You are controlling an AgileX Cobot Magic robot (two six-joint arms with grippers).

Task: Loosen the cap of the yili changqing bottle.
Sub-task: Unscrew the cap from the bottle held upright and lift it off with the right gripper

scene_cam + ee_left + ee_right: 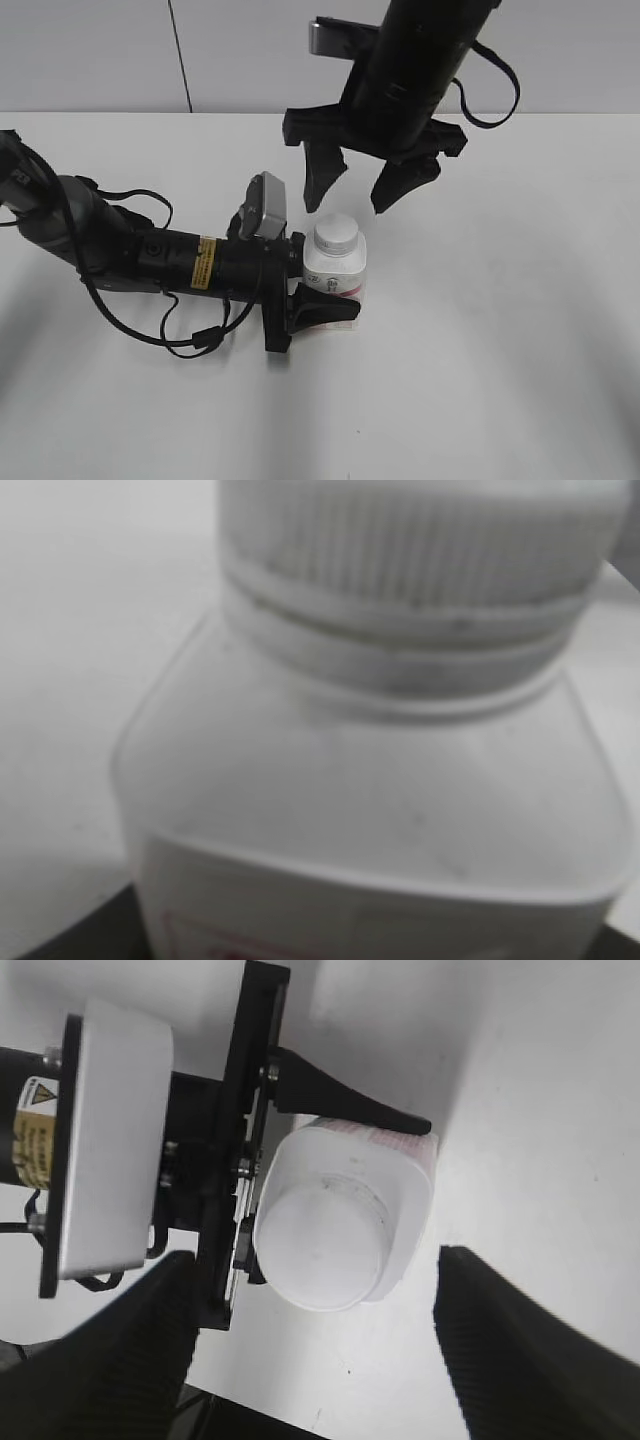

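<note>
The bench [520, 330] is plain white and carries only the bottle and the two arms; the bottle stands upright well in from every edge, a little nearer the back edge than the front.

Left arm lies low along the bench surface, reaching in from the left edge. Its gripper [318, 285] is clamped sideways on the bottle's body: one black finger [350, 1100] lies flat against the labelled side, the other is mostly hidden behind the bottle. Judged purpose: to brace the body so it cannot spin or tip when the cap is turned. The low, horizontal approach leaves the top of the bottle free.

Right arm hangs from above, toward the back of the bench. Its gripper [362, 185] is spread wide and holds nothing, fingers pointing down, one to each side of the cap as seen from its own wrist camera. It hovers clear of the cap, not touching. Judged purpose: lined up to drop over the cap and close on the ribbed side.

Bottle [335, 268]: white, squarish shoulders, pink-red label showing low on the side. The left wrist camera sits very close, so shoulder and neck fill the view, blurred.

Cap [335, 234]: white, flat-topped, ribbed, seated on the neck. Whether it is tight I cannot tell. The loosening turn looks not yet begun.
</note>
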